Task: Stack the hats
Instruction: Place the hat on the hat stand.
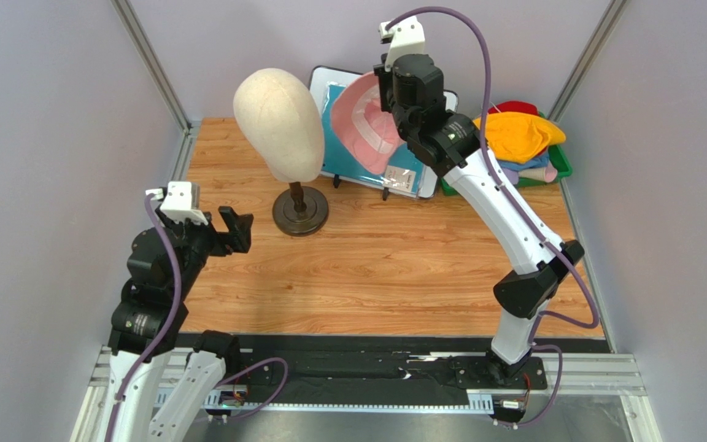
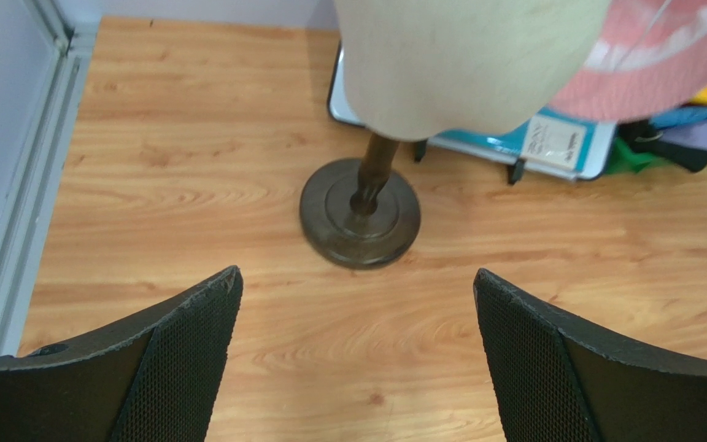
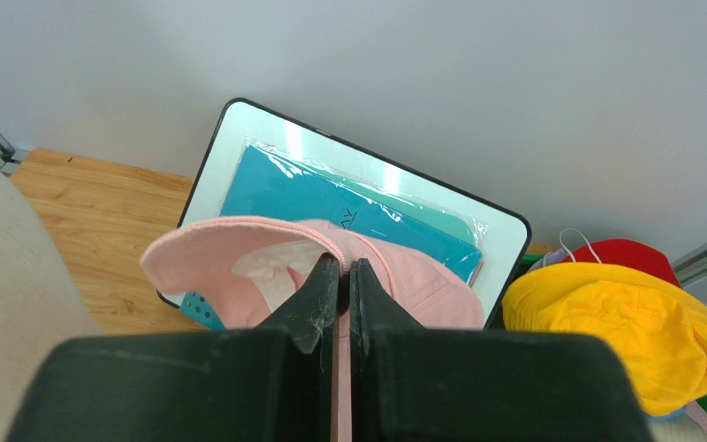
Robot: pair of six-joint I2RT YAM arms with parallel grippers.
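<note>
As right hand (image 3: 343, 267) pinches pink hat (image 3: 200, 260), left hand (image 2: 357, 273) spread

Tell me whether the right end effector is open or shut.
Shut: the right end effector is pinched closed on the brim of the soft pink cloth bucket hat.

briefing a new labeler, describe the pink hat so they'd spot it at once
Find the cream mannequin head at the back left of the table. Just right of it, in front of the white-framed teal sheet, the right hand holds the pink hat up. The other hats in view, like the orange-yellow hat, lie heaped in the green bin at far right.
</note>
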